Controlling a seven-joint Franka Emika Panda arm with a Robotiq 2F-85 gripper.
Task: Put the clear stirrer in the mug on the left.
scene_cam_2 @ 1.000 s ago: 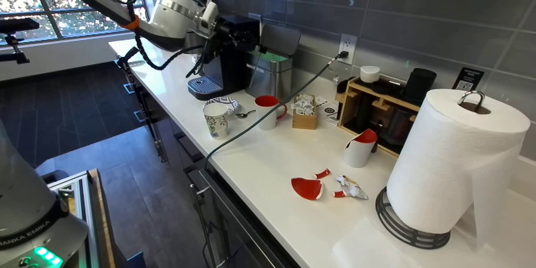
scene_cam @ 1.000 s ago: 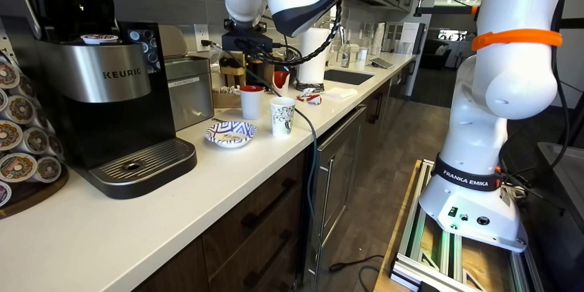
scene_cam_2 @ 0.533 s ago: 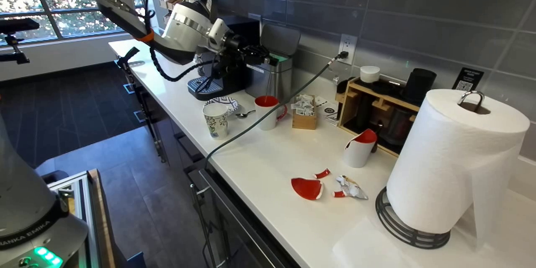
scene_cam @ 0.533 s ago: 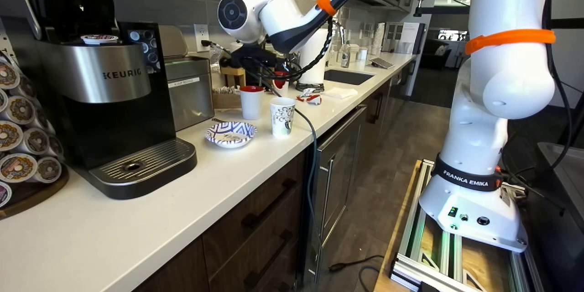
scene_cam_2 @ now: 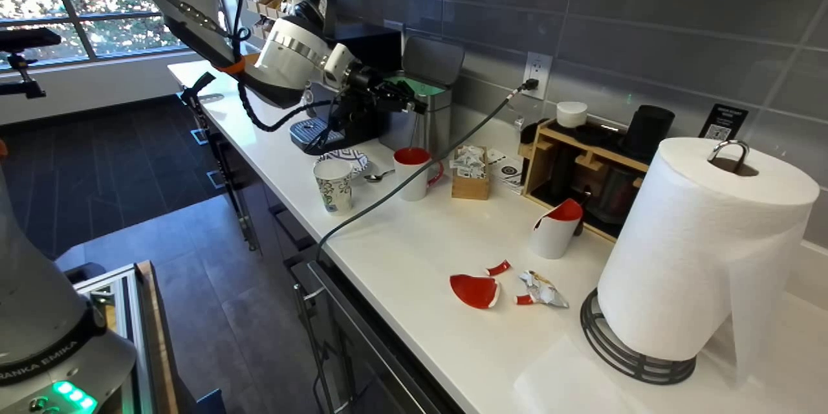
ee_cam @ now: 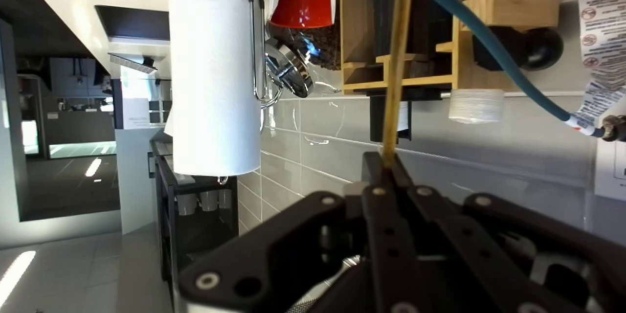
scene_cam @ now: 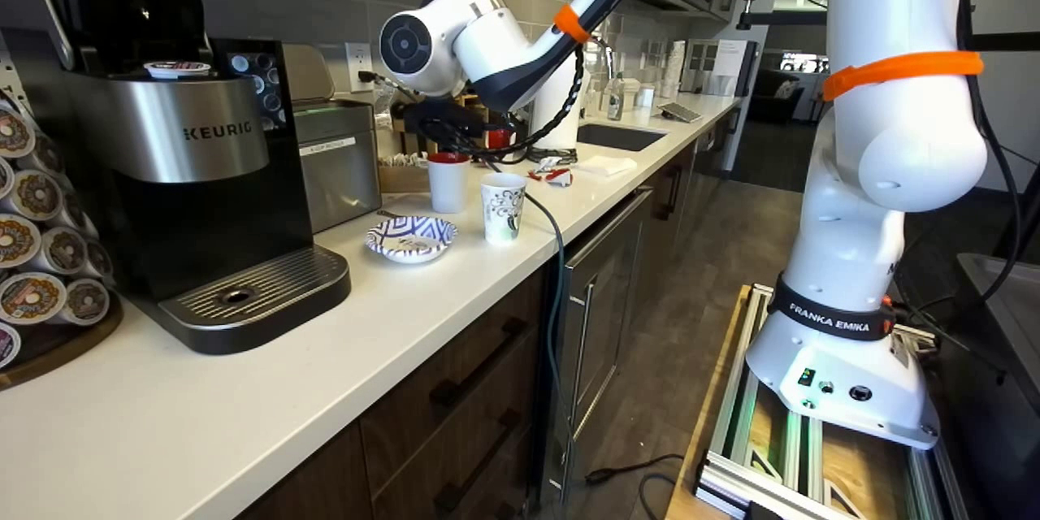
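My gripper (ee_cam: 388,159) is shut on the thin see-through stirrer (ee_cam: 398,58), which looks amber in the wrist view. In an exterior view the gripper (scene_cam_2: 419,105) is above a white mug (scene_cam_2: 414,184) with a red inside and red handle. The stirrer (scene_cam_2: 414,129) hangs nearly upright, its lower end at the mug's opening; I cannot tell whether it is inside or behind. This mug also shows in an exterior view (scene_cam: 449,187) but not in the wrist view. The low, wide blue-patterned piece (scene_cam: 411,250) is a bowl without a handle, beside the mug.
A patterned paper cup (scene_cam_2: 333,191) stands near the counter edge. A cable (scene_cam_2: 381,204) crosses beside the mug. A spoon (scene_cam_2: 378,176), packet box (scene_cam_2: 470,184), metal bin (scene_cam_2: 430,116), coffee machine (scene_cam: 227,130), broken mug (scene_cam_2: 553,236) and paper towel roll (scene_cam_2: 705,246) are also there.
My gripper has moved away from the coffee machine and lower. The stirrer has shifted from in front of the metal bin to over the mug's opening. Objects on the counter have not moved.
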